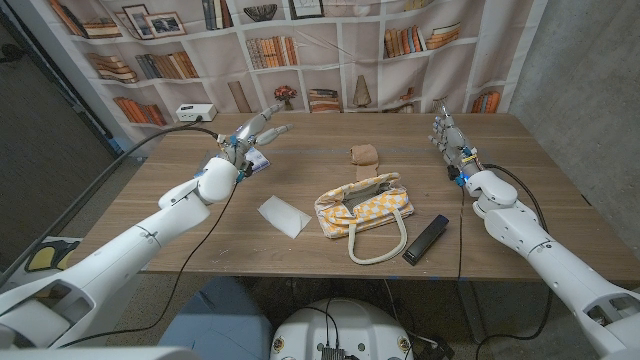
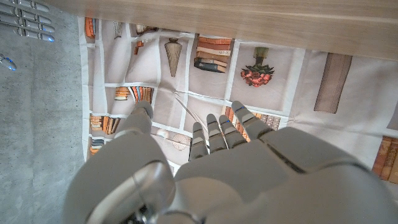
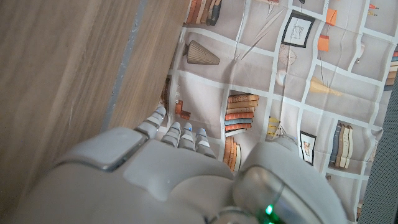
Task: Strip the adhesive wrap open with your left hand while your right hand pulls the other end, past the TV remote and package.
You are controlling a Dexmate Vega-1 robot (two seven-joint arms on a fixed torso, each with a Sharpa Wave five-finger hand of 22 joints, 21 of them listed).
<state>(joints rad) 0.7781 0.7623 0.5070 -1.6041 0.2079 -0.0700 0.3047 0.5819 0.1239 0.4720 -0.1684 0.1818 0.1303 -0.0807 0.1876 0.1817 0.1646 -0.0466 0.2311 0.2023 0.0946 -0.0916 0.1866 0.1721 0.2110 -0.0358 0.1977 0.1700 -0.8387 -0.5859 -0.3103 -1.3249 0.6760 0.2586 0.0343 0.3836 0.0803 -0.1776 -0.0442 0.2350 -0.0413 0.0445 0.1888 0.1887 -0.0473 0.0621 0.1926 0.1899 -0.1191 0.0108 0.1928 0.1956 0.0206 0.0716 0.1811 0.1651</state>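
Observation:
The tan roll of adhesive wrap lies on the wooden table past the middle, with neither hand touching it. My left hand hovers over the far left part of the table, fingers stretched out and apart, holding nothing; the left wrist view shows this hand from behind. My right hand stands at the far right with its fingers up and empty, and the right wrist view shows its back. The black TV remote lies at the front right. A flat white package lies at the front left of centre.
A yellow checked bag with cream handles sits between the package and the remote, in front of the wrap. A small white box stands at the far left corner. A printed bookshelf backdrop hangs behind the table.

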